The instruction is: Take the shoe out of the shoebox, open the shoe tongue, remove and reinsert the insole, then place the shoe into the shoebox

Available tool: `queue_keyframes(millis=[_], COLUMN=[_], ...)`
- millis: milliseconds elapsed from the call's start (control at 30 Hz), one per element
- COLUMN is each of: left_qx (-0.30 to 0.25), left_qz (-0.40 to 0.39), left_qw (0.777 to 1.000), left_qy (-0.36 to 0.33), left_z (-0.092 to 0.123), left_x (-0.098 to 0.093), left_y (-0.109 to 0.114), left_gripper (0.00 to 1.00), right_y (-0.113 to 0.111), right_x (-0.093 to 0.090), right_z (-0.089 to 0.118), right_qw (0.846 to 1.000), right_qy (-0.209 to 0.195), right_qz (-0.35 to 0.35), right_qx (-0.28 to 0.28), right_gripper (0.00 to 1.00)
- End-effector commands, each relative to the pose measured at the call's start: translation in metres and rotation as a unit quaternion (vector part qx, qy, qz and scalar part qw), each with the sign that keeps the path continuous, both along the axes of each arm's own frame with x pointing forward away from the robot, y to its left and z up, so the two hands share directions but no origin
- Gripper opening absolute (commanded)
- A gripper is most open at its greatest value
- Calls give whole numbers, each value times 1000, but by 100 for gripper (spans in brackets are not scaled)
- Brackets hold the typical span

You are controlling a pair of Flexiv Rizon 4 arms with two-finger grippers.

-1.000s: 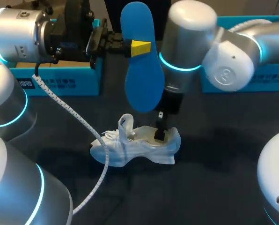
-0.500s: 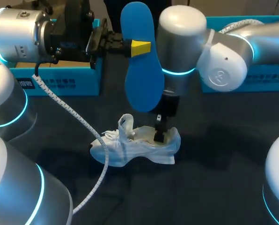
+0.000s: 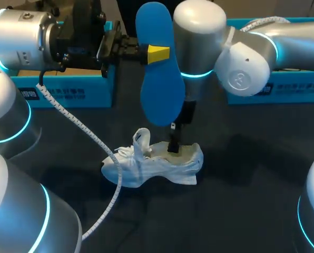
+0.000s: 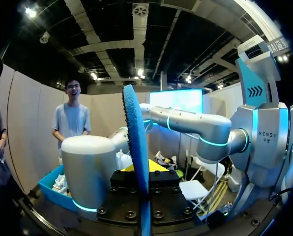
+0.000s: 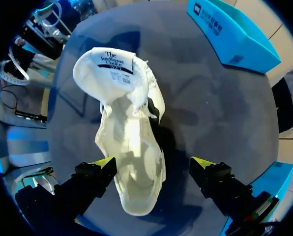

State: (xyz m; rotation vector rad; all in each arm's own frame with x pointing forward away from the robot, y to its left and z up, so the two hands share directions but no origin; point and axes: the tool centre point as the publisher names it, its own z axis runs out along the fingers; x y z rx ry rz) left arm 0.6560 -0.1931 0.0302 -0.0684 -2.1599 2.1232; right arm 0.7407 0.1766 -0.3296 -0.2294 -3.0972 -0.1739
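The blue insole (image 3: 158, 79) hangs upright above the table, my left gripper (image 3: 156, 53) shut on its edge. In the left wrist view the insole (image 4: 135, 142) stands edge-on between the fingers of that gripper (image 4: 145, 169). The white shoe (image 3: 153, 162) lies on the dark table with its tongue (image 3: 141, 138) pulled up. My right gripper (image 3: 173, 144) hangs just over the shoe's heel end. In the right wrist view the shoe (image 5: 131, 147) lies below my right gripper (image 5: 153, 163), whose yellow tips stand wide apart either side of the heel, open and holding nothing.
A blue shoebox part (image 3: 67, 89) stands at the back left behind my left arm, and another (image 3: 291, 87) at the back right, the left one also seen as the blue box (image 5: 235, 34) ahead of the shoe. A white spiral cable (image 3: 83, 132) hangs from my left arm past the shoe's toe.
My right arm has shifted left, and its gripper has kept about the same height over the shoe's heel. The left arm with the insole and the shoe have kept still.
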Motion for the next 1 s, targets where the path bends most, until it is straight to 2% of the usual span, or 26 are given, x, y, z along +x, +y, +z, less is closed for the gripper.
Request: queue_keyframes(millis=[33, 233, 600, 633, 667, 700, 733, 767, 800, 833, 1000], left_qx=[-1, -1, -1, -1, -1, -1, -1, -1, -1, -1, -1], left_qz=[0, 0, 0, 0, 0, 0, 0, 0, 0, 0, 0], left_qw=[1000, 1000, 1000, 1000, 1000, 1000, 1000, 1000, 1000, 1000, 1000], left_qy=[0, 0, 0, 0, 0, 0, 0, 0, 0, 0, 0], left_z=[-1, -1, -1, -1, -1, -1, -1, -1, -1, -1, -1], left_x=[1, 1, 1, 1, 1, 1, 1, 1, 1, 1, 1], left_y=[-2, -2, -2, -2, -2, -2, -2, -2, -2, -2, -2], left_gripper=[0, 0, 0, 0, 0, 0, 0, 0, 0, 0, 0], right_y=[9, 11, 13, 14, 15, 15, 16, 16, 16, 16, 15], right_x=[2, 2, 2, 2, 3, 3, 4, 4, 4, 4, 1], right_z=[-16, -32, -49, -50, -53, -53, -55, -56, -57, -58, -58], right_qw=[1000, 1000, 999, 999, 999, 999, 999, 999, 998, 998, 998], right_qy=[3, 21, 35, 36, 40, 41, 43, 44, 45, 45, 48], right_qz=[6, 10, 13, 14, 15, 15, 16, 16, 16, 16, 13], right_qx=[12, 15, 29, 30, 30, 30, 29, 29, 28, 28, 27], right_gripper=[100, 100, 100, 95, 76, 72, 49, 44, 25, 0, 0])
